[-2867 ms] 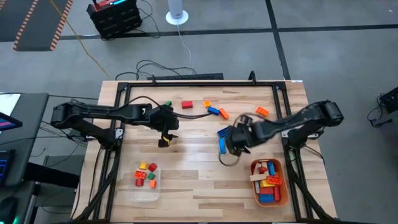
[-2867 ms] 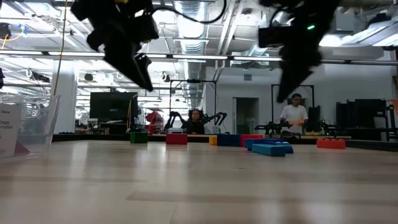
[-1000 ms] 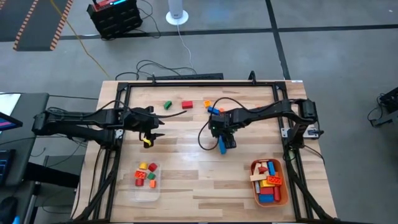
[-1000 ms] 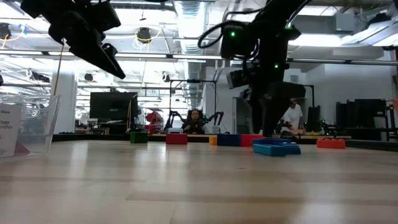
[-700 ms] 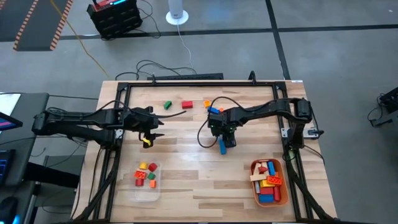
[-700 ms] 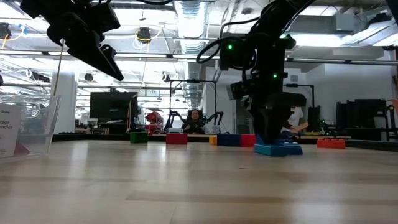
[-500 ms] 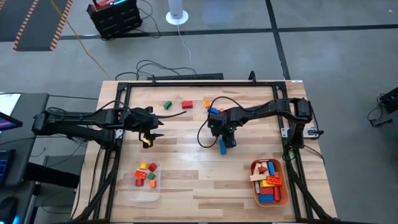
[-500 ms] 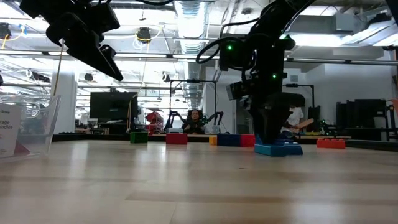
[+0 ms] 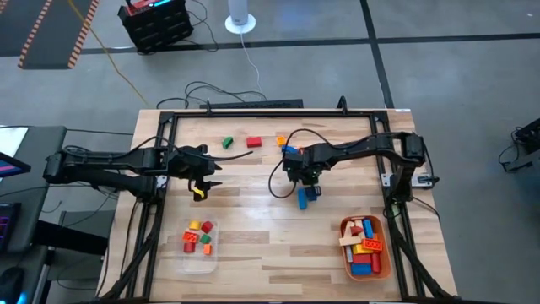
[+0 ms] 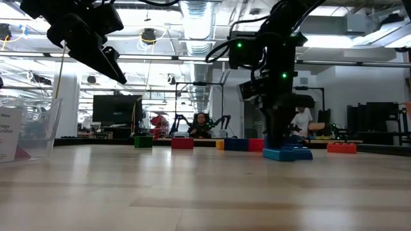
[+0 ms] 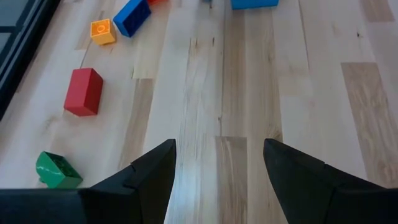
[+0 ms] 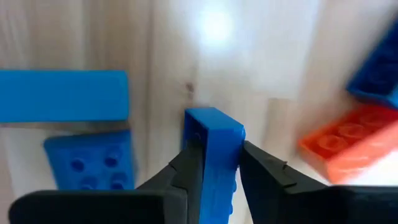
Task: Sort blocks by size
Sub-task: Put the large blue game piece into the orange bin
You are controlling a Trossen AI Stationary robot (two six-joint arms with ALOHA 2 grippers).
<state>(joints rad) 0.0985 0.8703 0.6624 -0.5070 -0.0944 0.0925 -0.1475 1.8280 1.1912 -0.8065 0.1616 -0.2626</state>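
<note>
The right gripper (image 12: 216, 165) is pinching a blue brick (image 12: 214, 138) between its fingers (image 12: 189, 168), near the middle of the tabletop (image 9: 253, 219) toward its far edge. The brick's lower end is running out of the right wrist view, so its length is hard to judge. In the low view the right arm is hiding most of what it is gripping.

A long blue bar (image 9: 301, 198) and a shorter blue block (image 9: 312, 192) are lying just beside the gripper, on its near side. An orange brick (image 12: 348, 144) and another blue one, cut off by the frame, are lying nearby.

The left gripper (image 11: 217, 163) is hanging above the left part of the tabletop with its fingers spread and nothing between them. A red block (image 9: 254, 142), a green block (image 9: 227, 143) and a small orange block (image 11: 102, 30) are lying along the far edge.

Near the front left corner, a clear plastic tray (image 9: 196, 253) is holding short bricks; its walls are barely showing. Near the front right corner, an orange tray (image 9: 385, 257) is holding longer bricks piled over each other.

The pale wood tabletop is sitting in a black frame on a grey floor. Beyond it, in the low view, a person (image 10: 300, 122) is standing and is partly hidden behind the right arm.
</note>
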